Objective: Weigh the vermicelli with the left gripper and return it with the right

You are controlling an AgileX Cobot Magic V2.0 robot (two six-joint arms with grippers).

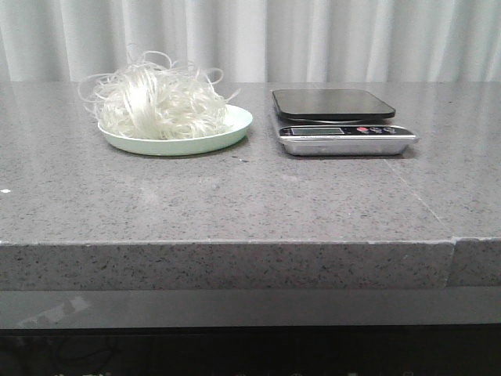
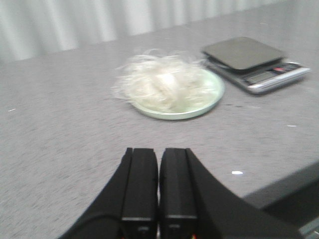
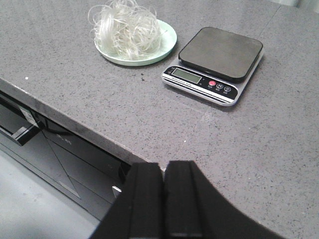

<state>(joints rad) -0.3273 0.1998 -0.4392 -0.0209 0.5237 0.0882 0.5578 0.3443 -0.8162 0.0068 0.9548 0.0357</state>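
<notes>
The vermicelli point(image 1: 156, 98), a fluffy white tangle, lies on a pale green plate point(image 1: 235, 129) at the back left of the grey table. It also shows in the left wrist view point(image 2: 167, 84) and the right wrist view point(image 3: 128, 27). A kitchen scale point(image 1: 337, 117) with a dark pan stands to the right of the plate, nothing on it. My left gripper point(image 2: 158, 152) is shut and empty, well short of the plate. My right gripper point(image 3: 163, 167) is shut and empty, over the table's front edge. Neither gripper shows in the front view.
The scale point(image 3: 214, 62) has a display and buttons on its front strip. The grey stone table point(image 1: 235, 196) has a seam at the right. Below its front edge are dark cabinet parts point(image 3: 45, 144). A white curtain point(image 1: 313, 39) hangs behind.
</notes>
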